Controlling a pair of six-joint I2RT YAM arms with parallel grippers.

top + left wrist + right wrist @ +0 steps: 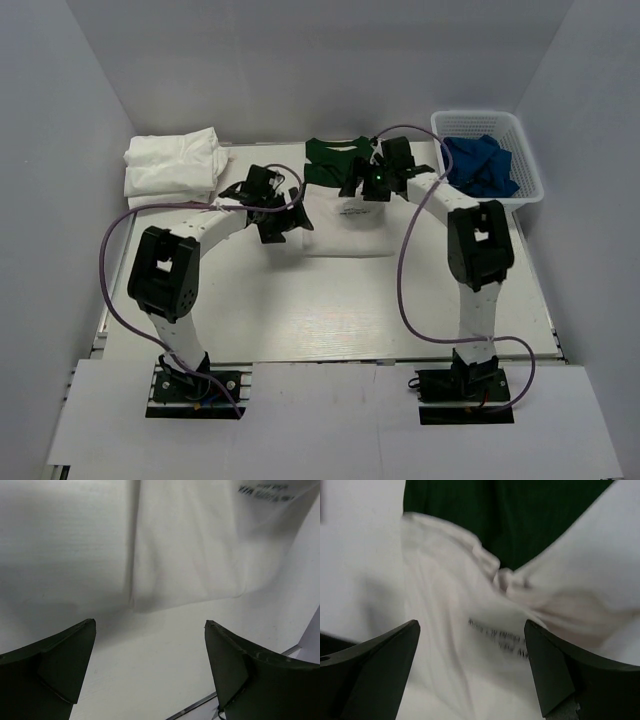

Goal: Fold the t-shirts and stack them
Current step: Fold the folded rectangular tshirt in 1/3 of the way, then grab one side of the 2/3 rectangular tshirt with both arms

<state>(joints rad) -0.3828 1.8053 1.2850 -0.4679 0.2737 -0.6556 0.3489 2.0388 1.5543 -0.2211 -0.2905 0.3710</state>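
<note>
White bench [330,310] fills the space between pale grey walls [300,60], with both arms bolted at its near edge. At the back centre lies the white t-shirt with dark green sleeves [345,232], partly folded, its green part towards the far wall and its white body towards the arms. In the back left corner sits a stack of folded white t-shirts [172,165], well apart from the green-sleeved one. A white mesh basket [480,118] stands in the back right corner and holds crumpled blue cloth [480,165].

The left hand [283,225] hangs at the shirt's left edge. Its wrist view shows its fingers spread wide over bare bench [150,623], nothing between them, the white hem just beyond. The right hand [375,180] hovers over the shirt's upper part, fingers likewise apart and holding nothing [470,623]. Below it, bunched white cloth meets the green, and a small line of dark print [500,640] shows, too blurred to read.
</note>
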